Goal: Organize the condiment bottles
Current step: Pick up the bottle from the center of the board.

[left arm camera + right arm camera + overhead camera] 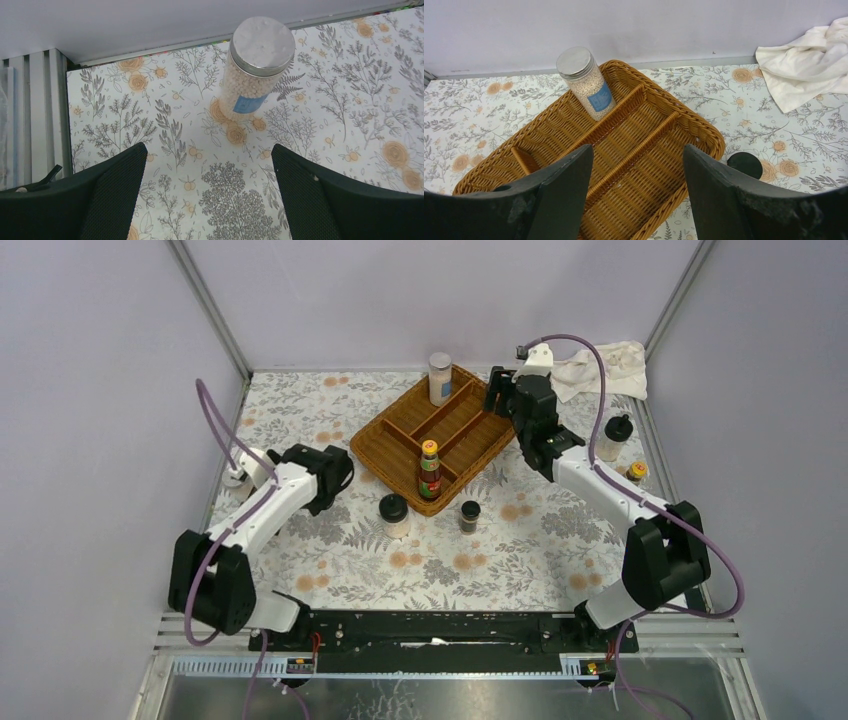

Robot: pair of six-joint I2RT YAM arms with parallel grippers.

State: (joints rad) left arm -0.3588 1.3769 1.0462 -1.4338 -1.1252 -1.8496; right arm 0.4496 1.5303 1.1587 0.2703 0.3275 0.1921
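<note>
Left gripper: jaws spread wide, nothing between. Faces white shaker, upright on table near edge, clear of fingers; likely next pickup.

Right gripper: jaws parted, empty, hovers over wicker tray.

Tray contents:
- second shaker, upright, far corner compartment
- red-labelled sauce bottle, upright, near compartment

Outside tray:
- black-lidded jar and small dark jar, on table beside near rim
- black-capped bottle and yellow-capped bottle, beside right arm

Judgement: sorting partly done.
</note>
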